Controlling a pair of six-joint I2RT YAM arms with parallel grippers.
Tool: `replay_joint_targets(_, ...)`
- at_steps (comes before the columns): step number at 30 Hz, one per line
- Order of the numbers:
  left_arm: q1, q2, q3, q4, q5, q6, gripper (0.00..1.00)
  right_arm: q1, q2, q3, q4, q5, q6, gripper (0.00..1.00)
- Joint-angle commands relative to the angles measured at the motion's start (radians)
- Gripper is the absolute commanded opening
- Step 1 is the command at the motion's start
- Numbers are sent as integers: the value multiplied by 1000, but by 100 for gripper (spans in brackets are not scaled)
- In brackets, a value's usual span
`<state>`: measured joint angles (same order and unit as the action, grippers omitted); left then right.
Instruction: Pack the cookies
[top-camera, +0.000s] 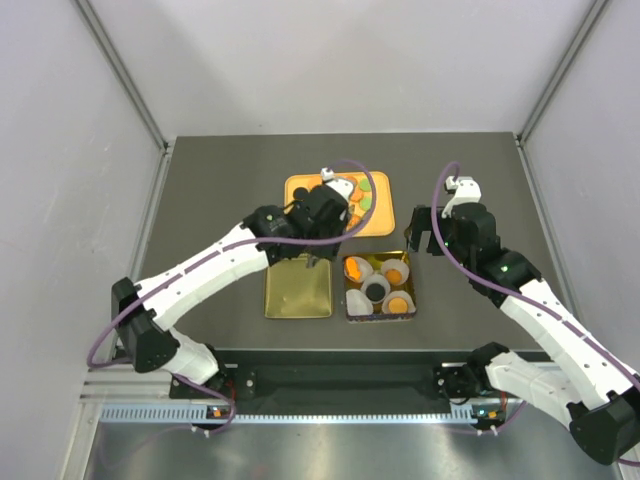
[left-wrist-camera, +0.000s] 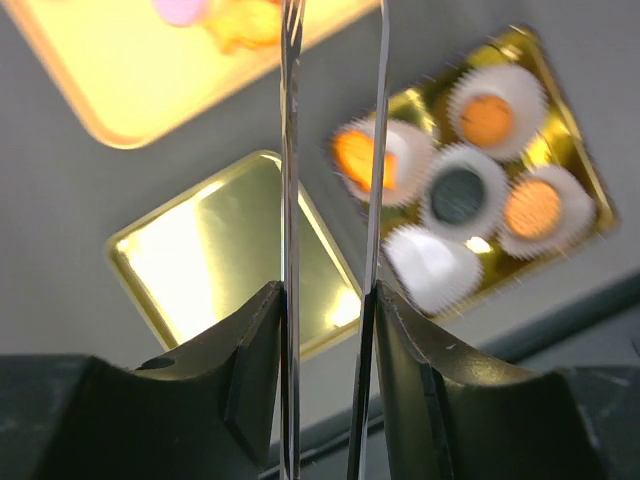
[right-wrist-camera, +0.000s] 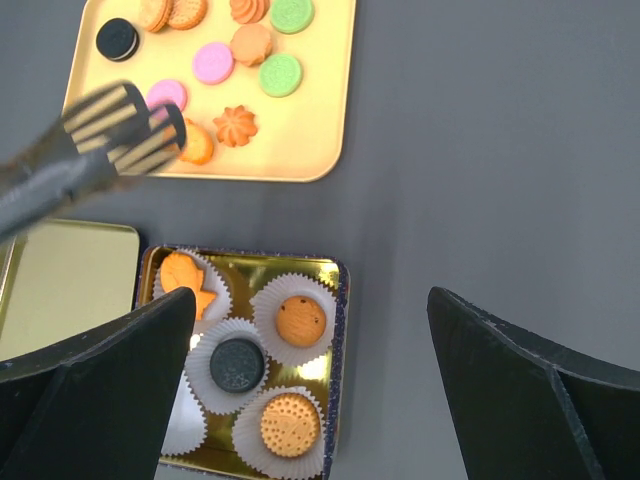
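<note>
Cookies (right-wrist-camera: 280, 75) in pink, green, black and orange lie on an orange tray (right-wrist-camera: 330, 100) at the back of the table. A gold tin (right-wrist-camera: 340, 340) holds white paper cups with an orange star cookie (right-wrist-camera: 180, 280), a black one (right-wrist-camera: 237, 365) and two round orange ones; one cup (left-wrist-camera: 430, 265) looks empty. My left gripper (left-wrist-camera: 328, 295) is shut on metal tongs (left-wrist-camera: 290, 150), whose forked tips (right-wrist-camera: 120, 125) hover over the tray's near left part with nothing between them. My right gripper (right-wrist-camera: 310, 300) hangs open above the tin's right side.
A gold lid (top-camera: 298, 291) lies flat just left of the tin (top-camera: 379, 285). The orange tray (top-camera: 300, 190) sits behind both. Grey walls close in the dark table on three sides, and a metal rail (top-camera: 300, 410) runs along the near edge.
</note>
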<state>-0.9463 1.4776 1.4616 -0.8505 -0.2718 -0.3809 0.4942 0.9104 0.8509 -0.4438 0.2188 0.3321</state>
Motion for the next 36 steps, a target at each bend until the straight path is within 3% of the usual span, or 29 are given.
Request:
replay_joint_targets(1,82,33,57,63,-1,53,45,-11,-10,7,19,-6,-16,100)
replay_joint_targets(6,176,138,85,94,-3,100,45,-13,-7,7,22,-15,-16,100)
replay_joint_targets(17,211,361,255,122,5,158,45,-13,-27,-1,14,-12,-21,100)
replay_joint_targets(36,236,503,367,133,55,174,47,-17,-22,2,8,-15,-24,100)
